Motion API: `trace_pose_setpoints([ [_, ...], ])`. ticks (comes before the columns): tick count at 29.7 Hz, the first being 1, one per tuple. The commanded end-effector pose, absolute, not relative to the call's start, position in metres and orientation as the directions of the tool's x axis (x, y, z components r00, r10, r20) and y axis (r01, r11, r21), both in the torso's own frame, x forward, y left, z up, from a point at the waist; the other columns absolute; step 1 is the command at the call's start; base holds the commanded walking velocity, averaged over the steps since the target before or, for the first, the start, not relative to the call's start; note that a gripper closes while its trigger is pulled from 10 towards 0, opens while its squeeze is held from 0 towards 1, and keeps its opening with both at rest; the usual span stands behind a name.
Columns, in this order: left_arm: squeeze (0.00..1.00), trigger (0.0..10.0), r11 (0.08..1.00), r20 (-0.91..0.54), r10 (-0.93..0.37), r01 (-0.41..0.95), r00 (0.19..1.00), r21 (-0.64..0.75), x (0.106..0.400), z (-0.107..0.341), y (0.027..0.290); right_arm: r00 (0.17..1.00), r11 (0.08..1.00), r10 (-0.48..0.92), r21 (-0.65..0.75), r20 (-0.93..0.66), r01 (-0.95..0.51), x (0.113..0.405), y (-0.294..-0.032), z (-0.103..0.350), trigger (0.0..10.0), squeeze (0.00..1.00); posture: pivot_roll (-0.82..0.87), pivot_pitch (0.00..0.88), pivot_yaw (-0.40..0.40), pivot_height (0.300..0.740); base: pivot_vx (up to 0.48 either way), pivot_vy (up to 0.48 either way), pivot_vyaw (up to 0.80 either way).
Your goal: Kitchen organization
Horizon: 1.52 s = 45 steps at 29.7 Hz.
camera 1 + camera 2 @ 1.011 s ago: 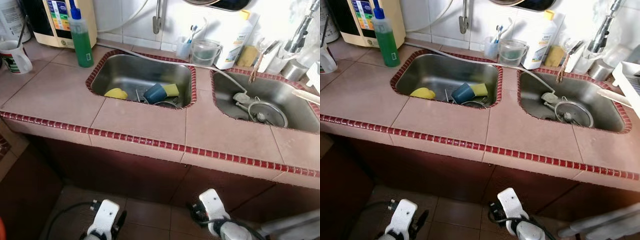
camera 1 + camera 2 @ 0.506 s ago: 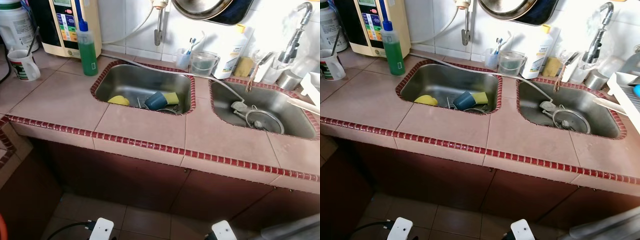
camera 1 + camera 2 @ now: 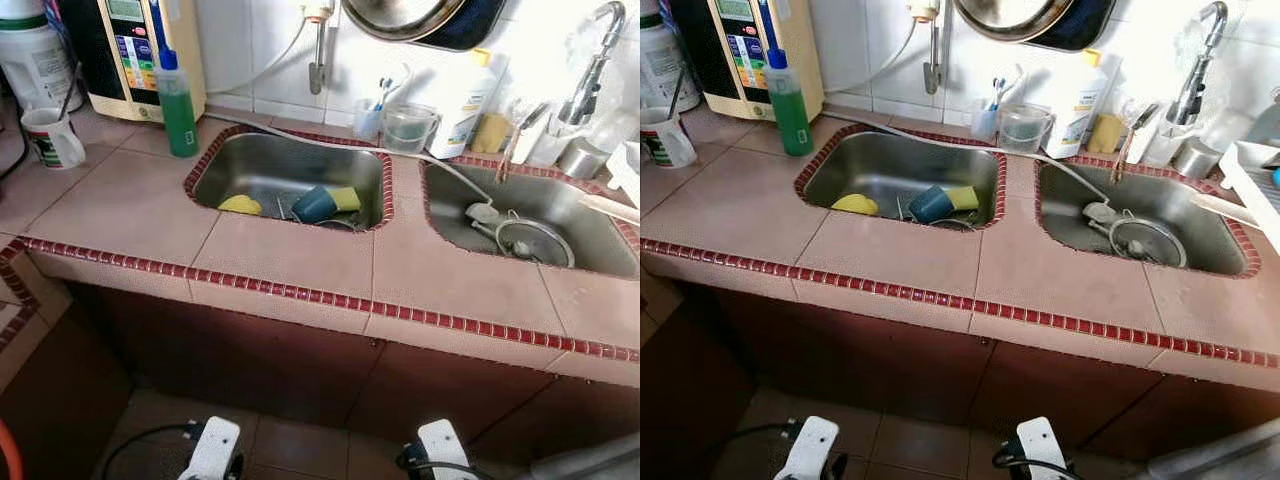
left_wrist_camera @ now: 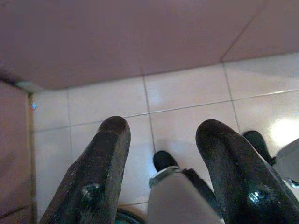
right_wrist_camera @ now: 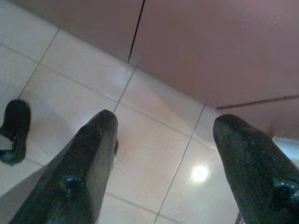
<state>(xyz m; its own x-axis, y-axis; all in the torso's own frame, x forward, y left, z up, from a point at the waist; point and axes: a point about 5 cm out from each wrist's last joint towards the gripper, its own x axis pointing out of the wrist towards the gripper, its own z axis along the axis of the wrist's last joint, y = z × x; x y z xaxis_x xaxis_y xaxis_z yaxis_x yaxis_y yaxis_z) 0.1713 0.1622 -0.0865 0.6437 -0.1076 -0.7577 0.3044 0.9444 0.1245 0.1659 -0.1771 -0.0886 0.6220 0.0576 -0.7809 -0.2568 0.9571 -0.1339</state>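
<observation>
- My left hand hangs low over the floor tiles, fingers spread, holding nothing.
- My right hand hangs likewise, spread and empty.
- On the tiled surface, the left sink holds a blue cup between two yellow sponges.
- A green soap bottle stands far left.

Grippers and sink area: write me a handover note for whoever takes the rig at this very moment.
Left gripper: open, empty, hanging low over the floor tiles in front of the counter.
Right gripper: open, empty, also hanging low by the cabinet doors.
Left sink holds a blue cup on its side, a yellow sponge and a yellow item.
Right sink holds a round strainer.
Green soap bottle and mug stand on the counter.
Done: nothing picked up.
Left: everything, probably starting with the left sink.
</observation>
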Motion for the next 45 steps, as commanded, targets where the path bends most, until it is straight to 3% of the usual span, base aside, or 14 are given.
trace_pose_setpoints([
  [1,0.0,10.0,0.945,-0.772,-0.107,0.305,0.627,0.117,0.168,-0.089,0.161,0.602,0.96,0.052,-0.125,-0.797,-0.249,0.161,-0.177,-0.091,10.0,0.0,-0.13,0.0,-0.067,0.732,0.0,0.0,0.0],
  [26,0.0,10.0,0.947,-0.816,-0.09,0.304,0.571,0.108,0.151,-0.096,0.165,0.564,0.943,0.081,-0.12,-0.822,-0.311,0.153,-0.171,-0.096,10.0,0.0,-0.12,0.0,-0.083,0.732,0.0,-0.296,0.0],
  [45,0.0,10.0,0.951,-0.82,-0.086,0.291,0.566,0.101,0.15,-0.097,0.164,0.545,0.949,0.061,-0.121,-0.836,-0.293,0.146,-0.177,-0.098,10.0,0.0,-0.13,0.0,-0.081,0.732,0.0,-0.472,0.0],
])
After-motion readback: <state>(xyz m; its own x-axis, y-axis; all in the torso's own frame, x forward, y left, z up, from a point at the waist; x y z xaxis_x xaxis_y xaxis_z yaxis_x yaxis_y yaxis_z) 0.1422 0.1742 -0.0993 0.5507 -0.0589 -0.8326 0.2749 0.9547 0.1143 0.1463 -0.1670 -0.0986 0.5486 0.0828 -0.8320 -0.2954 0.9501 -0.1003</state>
